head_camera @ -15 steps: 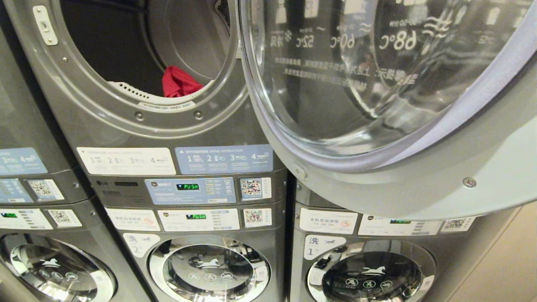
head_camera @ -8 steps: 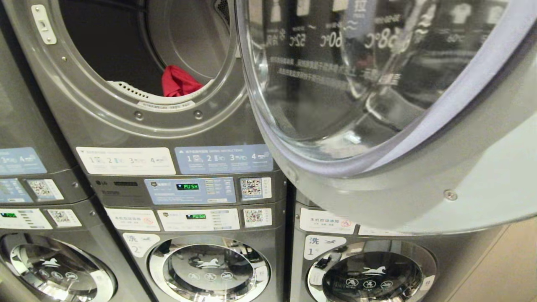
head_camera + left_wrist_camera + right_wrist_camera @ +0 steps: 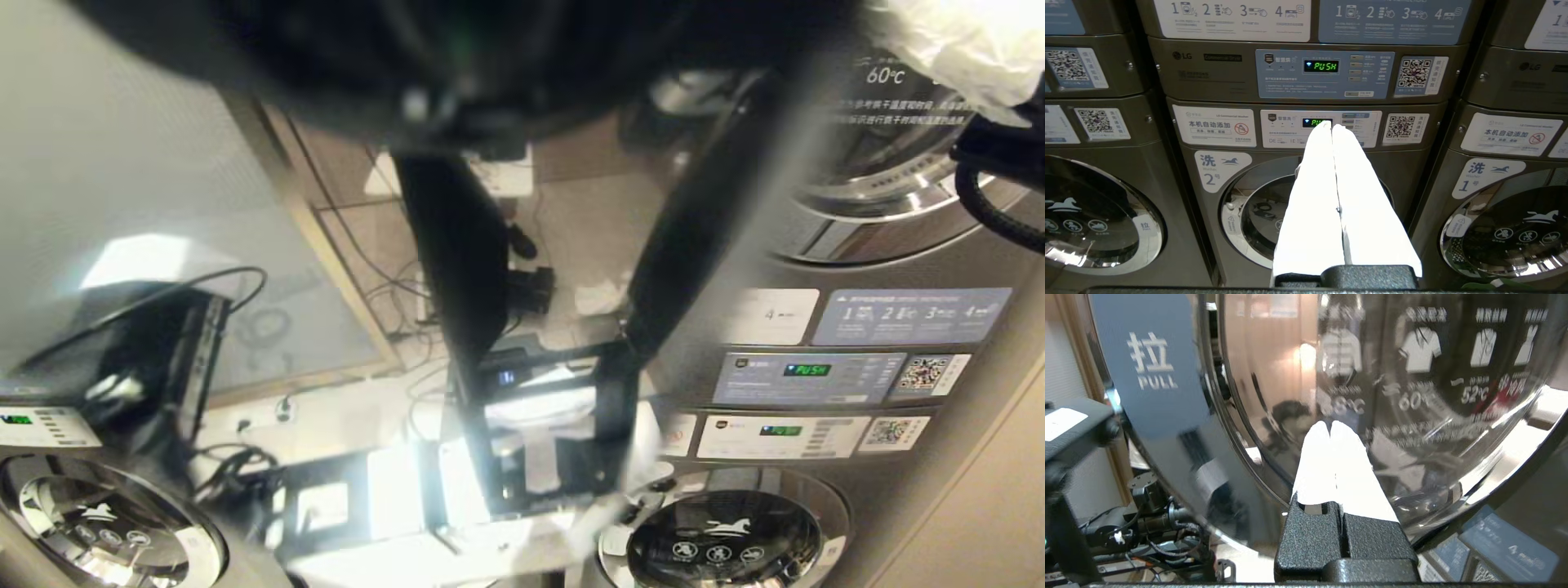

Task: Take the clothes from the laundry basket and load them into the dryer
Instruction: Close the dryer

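Swinging shut: dryer door (image 3: pixel 1372 396), glass now across the head view where the open drum and a red garment inside showed a moment ago; loading looks finished. Right gripper (image 3: pixel 1331 428): fingers pressed together, empty, tips at the door glass beside the "PULL" label (image 3: pixel 1149 363). Left gripper (image 3: pixel 1332 127): fingers pressed together, empty, parked facing the washer (image 3: pixel 1306 196) below. Laundry basket: only a bit of its green rim in view, at the bottom right edge of the left wrist view. Red garment: a red glint (image 3: pixel 1506 396) through the glass, presumably it.

Head view smeared by motion blur; glare blooms low.
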